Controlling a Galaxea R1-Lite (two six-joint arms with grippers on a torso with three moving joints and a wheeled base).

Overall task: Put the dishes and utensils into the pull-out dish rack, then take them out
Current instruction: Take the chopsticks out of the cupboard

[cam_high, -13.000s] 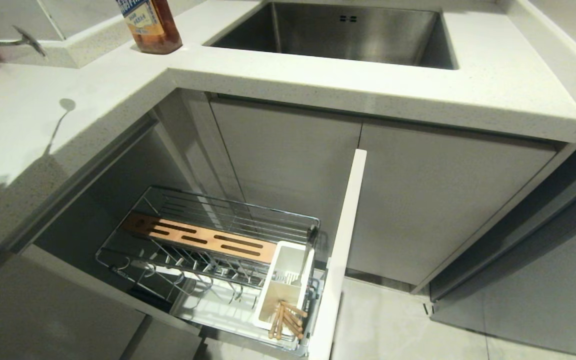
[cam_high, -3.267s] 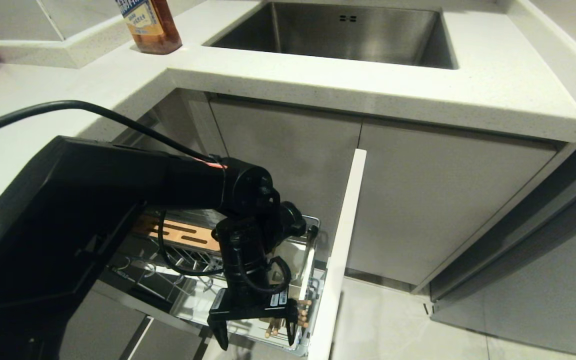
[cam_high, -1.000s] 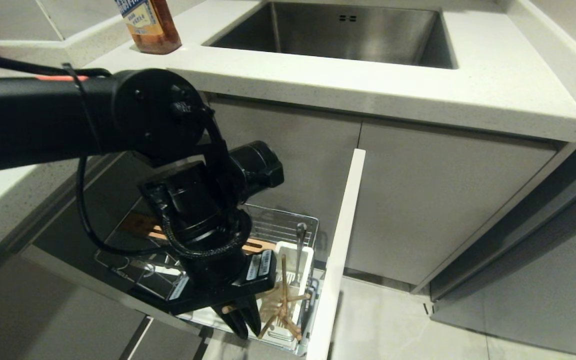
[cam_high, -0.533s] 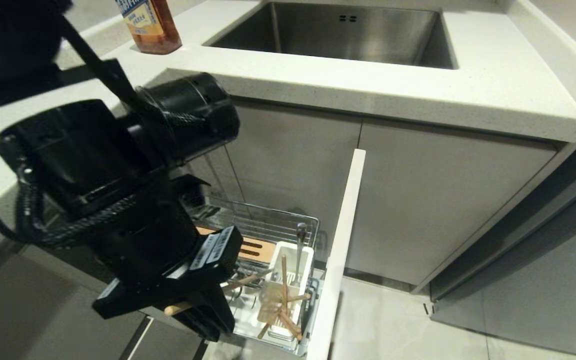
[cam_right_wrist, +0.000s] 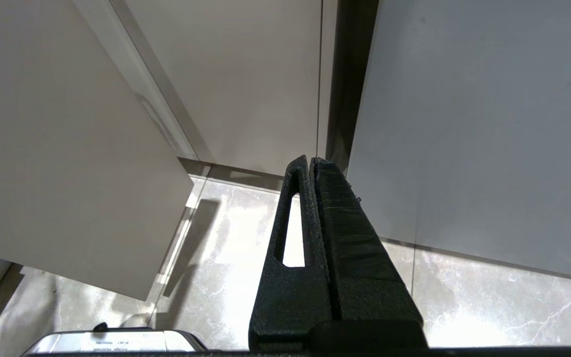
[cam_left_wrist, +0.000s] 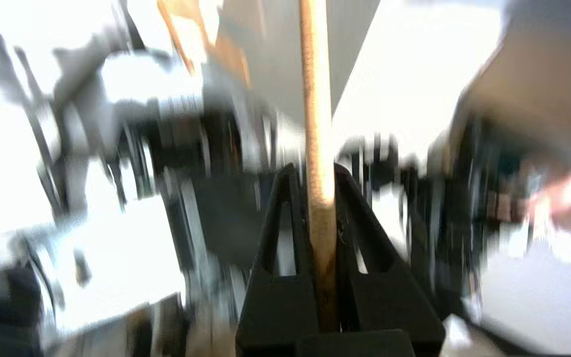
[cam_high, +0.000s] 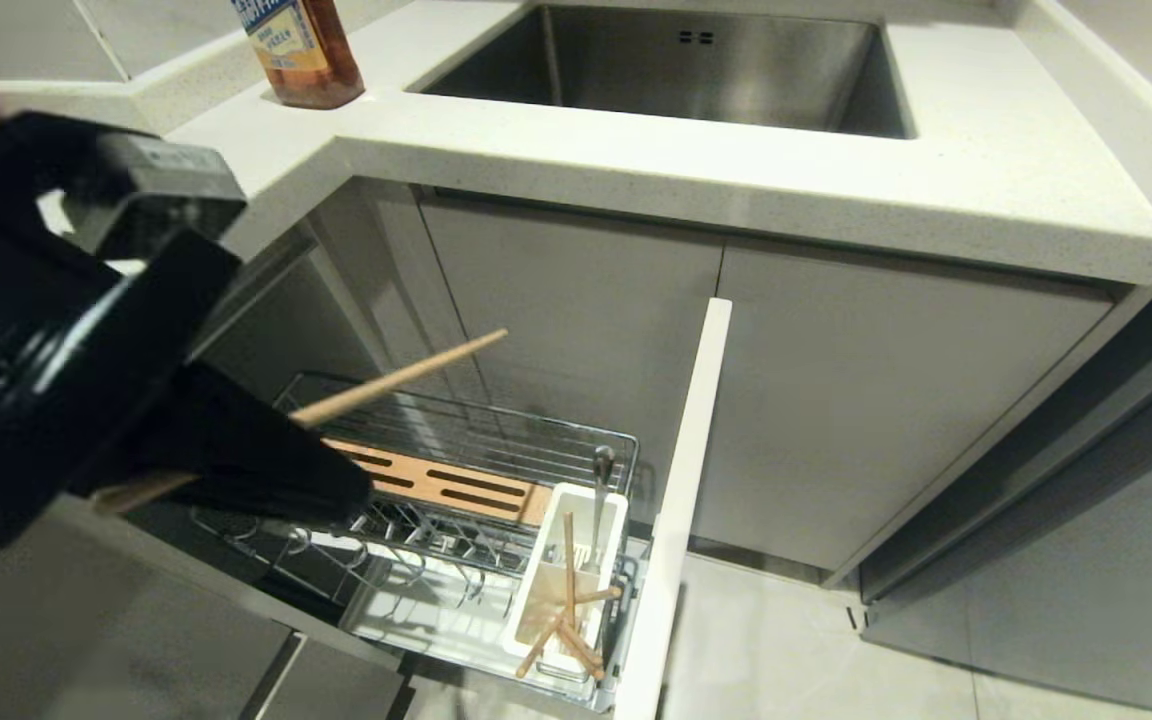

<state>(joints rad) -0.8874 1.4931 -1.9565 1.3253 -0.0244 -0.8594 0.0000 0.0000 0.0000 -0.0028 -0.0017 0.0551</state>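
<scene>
The left gripper's point(cam_left_wrist: 315, 178) two black fingers point(cam_left_wrist: 285, 223) were pressed nearly together around a single light wooden chopstick point(cam_high: 391, 377), pinching it near its thick end. Its thin tip slanted up and away, in the air above the pull-out dish rack point(cam_high: 496, 455) and in front of the pale cabinet doors point(cam_high: 576, 300). The gripper hung at the left, over the rack's back corner, level with the white countertop's point(cam_high: 986, 180) edge.

More chopsticks point(cam_high: 564, 620) leaned crossed in the white utensil holder point(cam_high: 576, 520) at the rack's front, beside a metal spoon point(cam_high: 600, 470) standing upright. No plate or bowl was in the rack.

This looked like the unloading stage. To do it well, the grip would need to stay firm, since a thin round stick pivots easily, and the long free end should be swung clear of the countertop edge before being laid flat on the counter.

The right gripper point(cam_right_wrist: 313, 163) was parked, fingers closed and empty, pointing at the tiled floor point(cam_right_wrist: 488, 297).
</scene>
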